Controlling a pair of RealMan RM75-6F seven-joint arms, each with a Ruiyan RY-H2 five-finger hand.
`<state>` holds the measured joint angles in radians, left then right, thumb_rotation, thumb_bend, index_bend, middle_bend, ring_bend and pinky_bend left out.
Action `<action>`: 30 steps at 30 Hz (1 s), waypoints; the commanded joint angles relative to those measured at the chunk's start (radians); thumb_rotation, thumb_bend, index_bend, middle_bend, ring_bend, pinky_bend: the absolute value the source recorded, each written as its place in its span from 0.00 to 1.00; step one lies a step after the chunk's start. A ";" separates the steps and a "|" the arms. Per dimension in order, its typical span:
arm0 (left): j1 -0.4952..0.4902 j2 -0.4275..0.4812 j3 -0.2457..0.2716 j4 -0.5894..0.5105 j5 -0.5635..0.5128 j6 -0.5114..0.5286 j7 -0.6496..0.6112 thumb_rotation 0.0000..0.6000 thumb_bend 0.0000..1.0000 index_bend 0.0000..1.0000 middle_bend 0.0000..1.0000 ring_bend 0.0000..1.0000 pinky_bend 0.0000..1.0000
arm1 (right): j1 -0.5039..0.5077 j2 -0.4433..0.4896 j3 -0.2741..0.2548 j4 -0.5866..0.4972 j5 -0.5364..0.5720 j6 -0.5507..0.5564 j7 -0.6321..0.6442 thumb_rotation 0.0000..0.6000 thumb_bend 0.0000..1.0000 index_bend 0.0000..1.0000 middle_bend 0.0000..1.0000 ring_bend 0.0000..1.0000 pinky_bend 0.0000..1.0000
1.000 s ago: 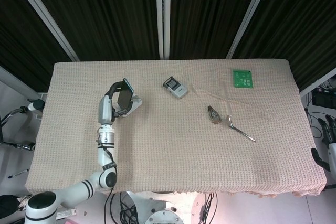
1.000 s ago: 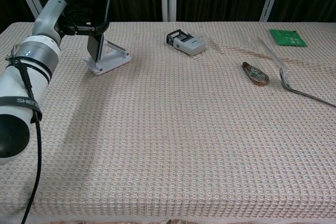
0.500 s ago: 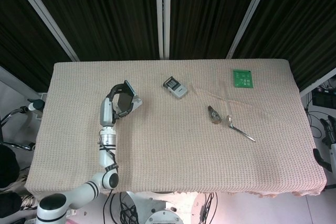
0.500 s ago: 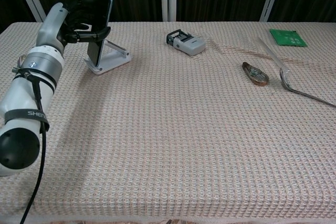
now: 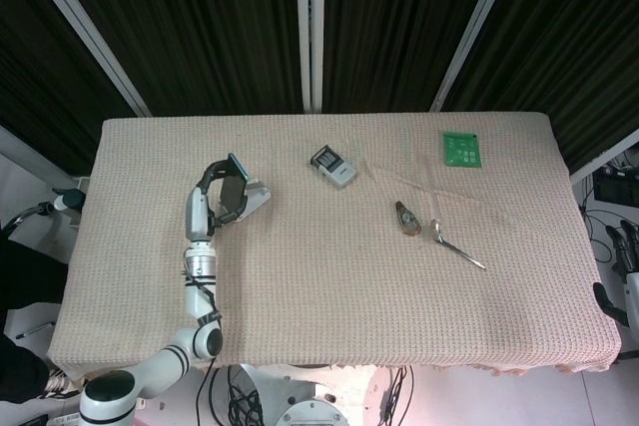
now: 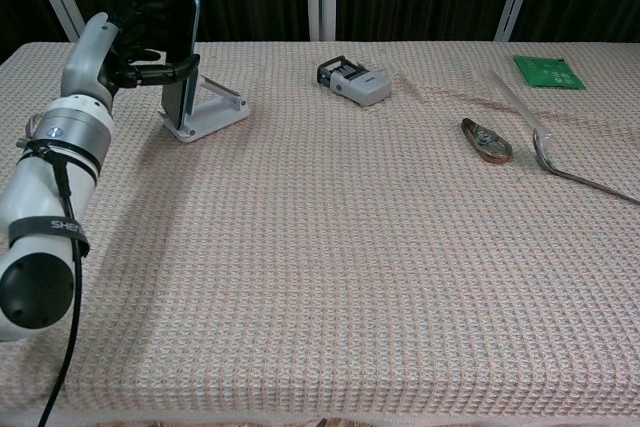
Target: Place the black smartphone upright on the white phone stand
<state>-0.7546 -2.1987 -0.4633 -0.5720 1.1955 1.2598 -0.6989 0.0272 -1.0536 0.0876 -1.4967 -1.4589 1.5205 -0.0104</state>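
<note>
The black smartphone (image 6: pixel 186 25) stands upright on its edge in my left hand (image 6: pixel 140 42), which grips it from the left. It hangs just over the back of the white phone stand (image 6: pixel 212 115) at the table's far left. Whether its lower end touches the stand I cannot tell. From above, the smartphone (image 5: pixel 238 179) sits in the left hand (image 5: pixel 214 185) right beside the stand (image 5: pixel 257 199). My right hand (image 5: pixel 625 251) shows only partly at the right edge of the head view, off the table, too small to read.
A grey boxy device (image 6: pixel 354 82) lies at the back centre. A small brown object (image 6: pixel 487 140) and a metal spoon (image 6: pixel 565 169) lie to the right. A green circuit board (image 6: pixel 548 71) sits at the far right corner. The woven cloth (image 6: pixel 330 277) covers the table.
My left hand has shifted the smartphone slightly left and down, closer to the stand. Nothing else on the table has moved.
</note>
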 commanded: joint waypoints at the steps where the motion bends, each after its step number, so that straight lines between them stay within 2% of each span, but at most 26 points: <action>1: -0.001 -0.003 0.000 0.007 0.002 -0.002 -0.009 1.00 0.33 0.50 0.64 0.28 0.21 | 0.000 0.000 0.000 -0.002 0.000 -0.001 -0.003 1.00 0.27 0.00 0.00 0.00 0.00; 17: -0.005 -0.017 -0.001 0.030 0.005 -0.015 -0.047 1.00 0.33 0.49 0.63 0.28 0.21 | 0.000 0.003 0.001 -0.012 0.005 -0.003 -0.014 1.00 0.27 0.00 0.00 0.00 0.00; 24: -0.006 -0.023 0.003 0.045 0.007 -0.027 -0.057 1.00 0.33 0.39 0.48 0.28 0.21 | -0.001 0.001 0.000 -0.005 0.009 -0.008 -0.008 1.00 0.27 0.00 0.00 0.00 0.00; 30: -0.012 -0.028 0.006 0.062 0.012 -0.026 -0.065 1.00 0.33 0.38 0.45 0.27 0.21 | -0.003 0.001 0.001 0.000 0.011 -0.007 -0.003 1.00 0.27 0.00 0.00 0.00 0.00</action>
<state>-0.7662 -2.2267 -0.4570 -0.5101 1.2077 1.2338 -0.7633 0.0245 -1.0529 0.0884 -1.4966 -1.4481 1.5133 -0.0132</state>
